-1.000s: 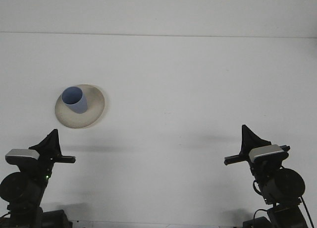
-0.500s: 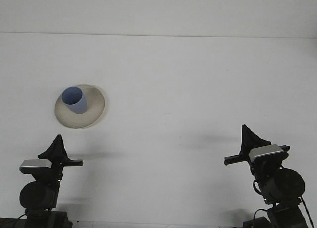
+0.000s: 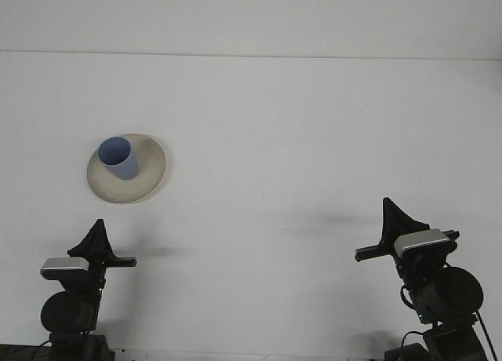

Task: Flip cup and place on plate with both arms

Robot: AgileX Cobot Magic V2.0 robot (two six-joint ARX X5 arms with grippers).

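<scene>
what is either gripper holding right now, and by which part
Nothing is held. The blue cup stands mouth-up on the plate, far from both the left gripper and the right gripper, which sit near the table's near edge.

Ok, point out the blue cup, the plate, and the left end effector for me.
Blue cup [image 3: 118, 157], front view, on its side wall below the open mouth.
Plate [image 3: 150, 173], front view, on the bare right rim.
Left end effector [image 3: 99, 234], front view, at the dark fingertips.
</scene>
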